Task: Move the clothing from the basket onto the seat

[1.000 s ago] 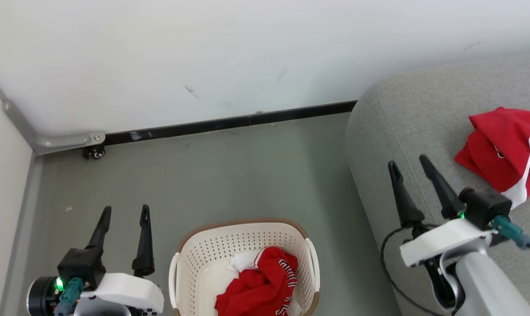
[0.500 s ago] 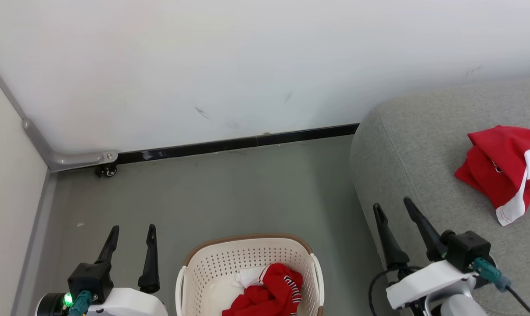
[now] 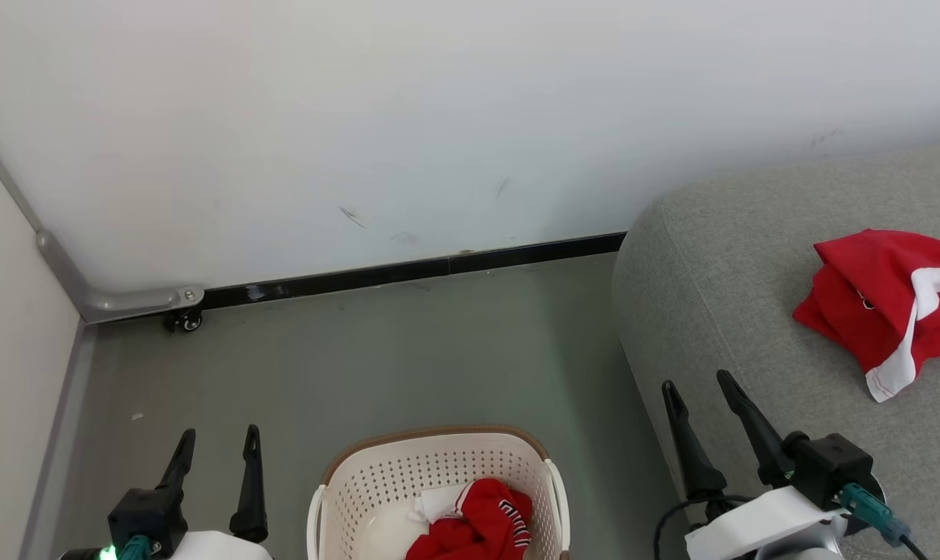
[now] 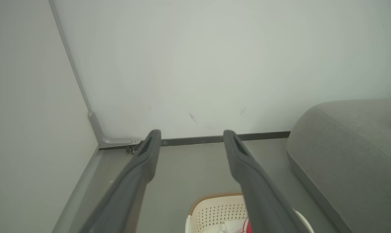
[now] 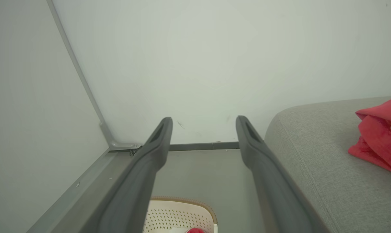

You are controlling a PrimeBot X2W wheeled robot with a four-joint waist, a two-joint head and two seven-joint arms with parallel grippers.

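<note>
The left gripper [image 3: 219, 434] held its jaws a moderate way apart, with nothing between them and nothing touched, and hung just left of the basket [image 3: 431, 432] above the grey-green floor [image 3: 408, 350]. The right gripper [image 3: 696, 383] had its jaws parted about as far, also empty, off to the basket's right, where its fingers showed against the rounded near edge of the seat [image 3: 719, 295] (whether they brushed the fabric could not be told). Inside the basket lay a crumpled red garment [image 3: 485, 525], its black-and-white striped trim turned up on the right side, with a bit of white cloth beside it. A second red garment [image 3: 878, 307] with a white band lay on the seat, well to the basket's right and beyond the right gripper. Behind the basket a black baseboard [image 3: 408, 272] ran along the foot of the white wall [image 3: 439, 117], and a small caster [image 3: 184, 320] sat far to the basket's left.
</note>
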